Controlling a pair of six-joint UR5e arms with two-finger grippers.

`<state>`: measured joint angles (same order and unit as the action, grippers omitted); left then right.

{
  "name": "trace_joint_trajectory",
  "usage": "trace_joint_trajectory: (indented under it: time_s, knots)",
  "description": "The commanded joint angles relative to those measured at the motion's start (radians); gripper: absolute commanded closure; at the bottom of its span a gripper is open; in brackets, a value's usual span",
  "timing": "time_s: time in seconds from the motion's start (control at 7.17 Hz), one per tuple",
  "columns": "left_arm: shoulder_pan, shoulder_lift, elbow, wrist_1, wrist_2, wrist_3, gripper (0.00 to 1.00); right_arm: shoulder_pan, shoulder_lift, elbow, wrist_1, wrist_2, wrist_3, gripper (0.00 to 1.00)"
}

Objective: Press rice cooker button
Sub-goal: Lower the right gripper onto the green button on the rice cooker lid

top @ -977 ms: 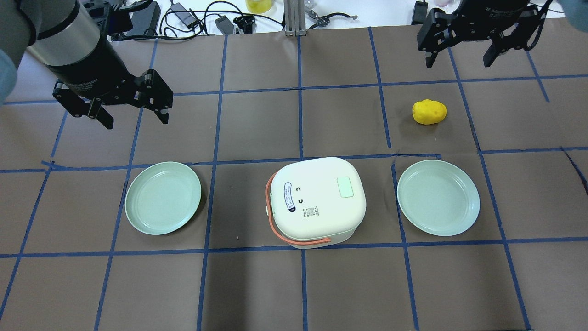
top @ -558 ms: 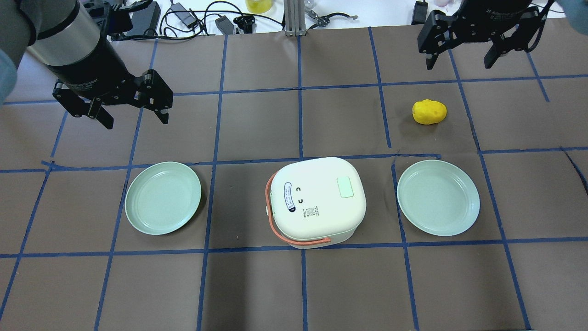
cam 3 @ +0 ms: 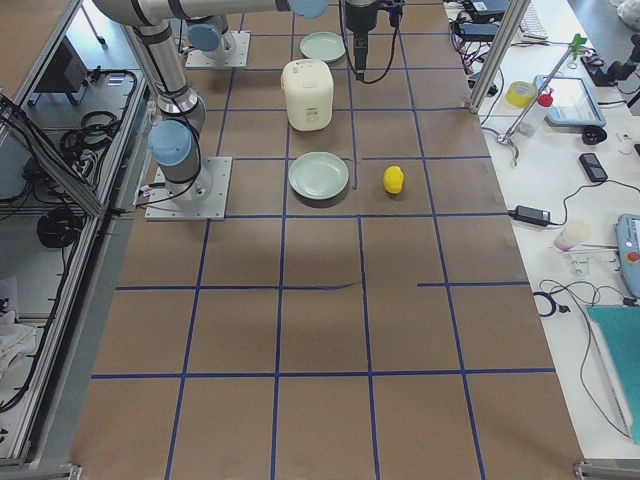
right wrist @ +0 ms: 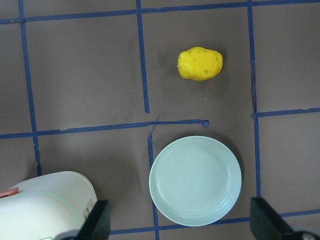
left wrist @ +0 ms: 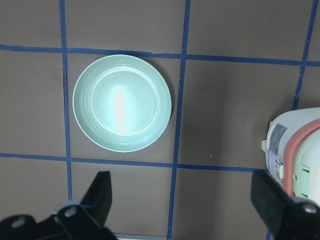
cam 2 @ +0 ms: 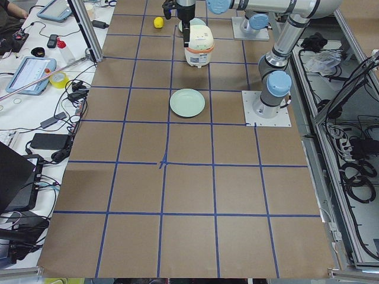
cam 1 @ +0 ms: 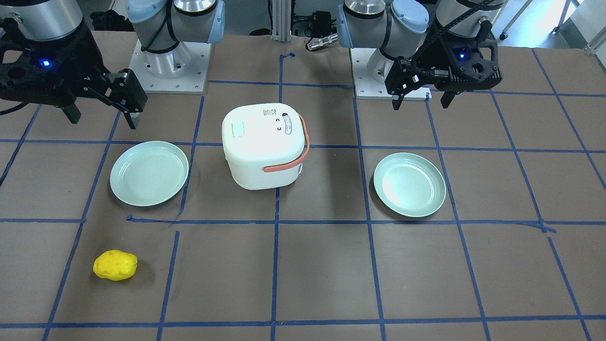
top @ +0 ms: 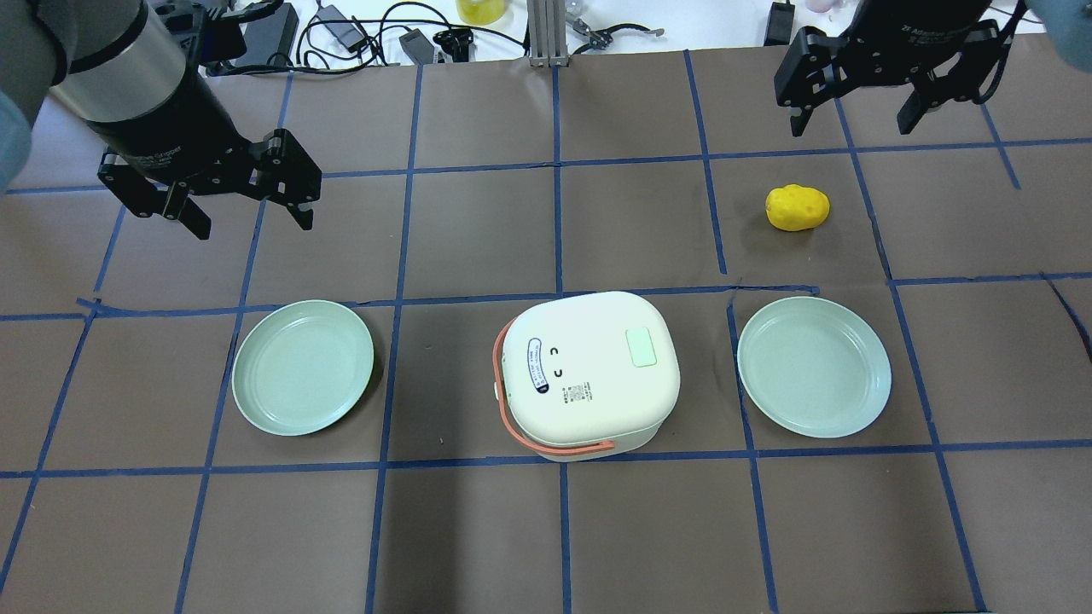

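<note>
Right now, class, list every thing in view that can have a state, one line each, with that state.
rice cooker: upright, lid shut, handle folded down.
green button: untouched, no gripper near it.
left plate: empty.
right plate: empty.
yellow potato: lying loose, on neither plate.
left gripper: open, empty.
right gripper: open, empty.

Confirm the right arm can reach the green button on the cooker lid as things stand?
Probably yes. The right gripper hovers open and empty. The green button faces up on the rice cooker lid, on that arm's side, with nothing over it.
</note>
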<state>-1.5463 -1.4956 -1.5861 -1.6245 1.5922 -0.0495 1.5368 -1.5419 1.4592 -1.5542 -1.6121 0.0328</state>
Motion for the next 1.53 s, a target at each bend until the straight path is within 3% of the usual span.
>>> trace_joint_trajectory:
  time_s: [0.0, 0.14, 0.28, 0.42, 0.7, 0.98, 1.4]
  knots:
    - [0.0, 0.0, 0.0, 0.0, 0.0, 0.0, 0.0, 0.006, -0.061, 0.108, -0.001, 0.009, 0.002, 0.13]
    - [0.0, 0.0, 0.0, 0.0, 0.0, 0.0, 0.0, 0.044, -0.078, 0.16, -0.012, 0.064, 0.031, 0.31]
    - [0.0, 0.0, 0.0, 0.0, 0.0, 0.0, 0.0, 0.099, -0.073, 0.176, -0.012, 0.07, 0.079, 0.72]
    - [0.0, 0.0, 0.0, 0.0, 0.0, 0.0, 0.0, 0.179, -0.061, 0.182, -0.015, 0.072, 0.131, 0.97]
    - [0.0, 0.0, 0.0, 0.0, 0.0, 0.0, 0.0, 0.262, -0.035, 0.271, -0.104, 0.073, 0.16, 1.0]
    - [0.0, 0.0, 0.0, 0.0, 0.0, -0.001, 0.0, 0.284, -0.027, 0.315, -0.142, 0.128, 0.162, 1.0]
    - [0.0, 0.0, 0.0, 0.0, 0.0, 0.0, 0.0, 0.318, -0.011, 0.394, -0.223, 0.126, 0.157, 1.0]
